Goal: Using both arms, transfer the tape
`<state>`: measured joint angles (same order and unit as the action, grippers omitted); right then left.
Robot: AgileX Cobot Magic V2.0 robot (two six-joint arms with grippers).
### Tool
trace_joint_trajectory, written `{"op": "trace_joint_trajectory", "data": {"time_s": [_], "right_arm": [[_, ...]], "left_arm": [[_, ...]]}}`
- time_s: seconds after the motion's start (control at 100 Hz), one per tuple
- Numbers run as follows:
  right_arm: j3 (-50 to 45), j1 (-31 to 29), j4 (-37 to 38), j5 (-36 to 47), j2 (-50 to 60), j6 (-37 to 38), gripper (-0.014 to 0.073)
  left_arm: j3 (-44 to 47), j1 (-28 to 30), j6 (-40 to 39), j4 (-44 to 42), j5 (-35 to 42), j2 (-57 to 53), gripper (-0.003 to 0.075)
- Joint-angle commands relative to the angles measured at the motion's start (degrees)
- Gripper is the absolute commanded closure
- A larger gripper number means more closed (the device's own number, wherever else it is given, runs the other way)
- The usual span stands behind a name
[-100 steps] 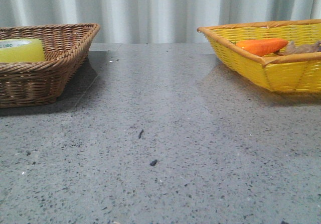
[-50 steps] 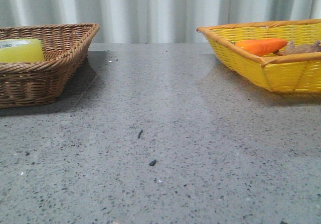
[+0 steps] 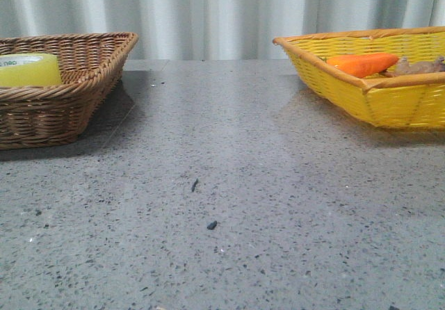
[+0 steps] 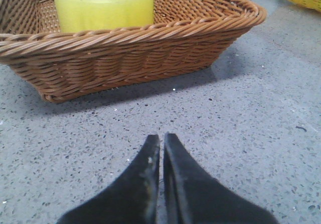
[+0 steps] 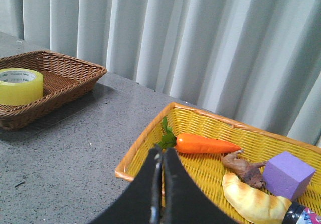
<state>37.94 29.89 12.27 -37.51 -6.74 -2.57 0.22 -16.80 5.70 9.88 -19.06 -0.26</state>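
Sitting flat in the brown wicker basket (image 3: 66,87) at the left end of the counter (image 3: 229,185), the tape (image 3: 30,69) shows in the front view as a large yellow part of the roll, cut off by the left edge. Left wrist view gives the full roll (image 4: 104,5): round opening up, axis vertical, white core ring with green lettering on top, by the basket's near side. Right wrist view confirms the same pose from a distance (image 5: 20,86).

Neither arm appears in the front view. Left hand (image 4: 162,143) is clenched, fingertips pressed together, empty, low over bare counter, well short of the basket's near wall. Right hand (image 5: 161,156) also clenched, empty, poised above the yellow basket (image 5: 150,143).

Front view shows just the carrot (image 3: 361,64) and a brown scrap there. Right wrist view adds contents: toy mouse (image 5: 243,169), purple block (image 5: 288,174), bread-like piece (image 5: 253,201).
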Motion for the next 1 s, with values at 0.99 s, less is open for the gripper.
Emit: {"op": "trace_joint_trajectory", "data": {"time_s": [0.99], "right_arm": [[-39.84, -31.58, -13.25, 19.08, 8.41, -0.34, 0.0655]], "left_arm": [[0.49, -0.57, -0.59, 0.79, 2.87, -1.65, 0.0741]]}}
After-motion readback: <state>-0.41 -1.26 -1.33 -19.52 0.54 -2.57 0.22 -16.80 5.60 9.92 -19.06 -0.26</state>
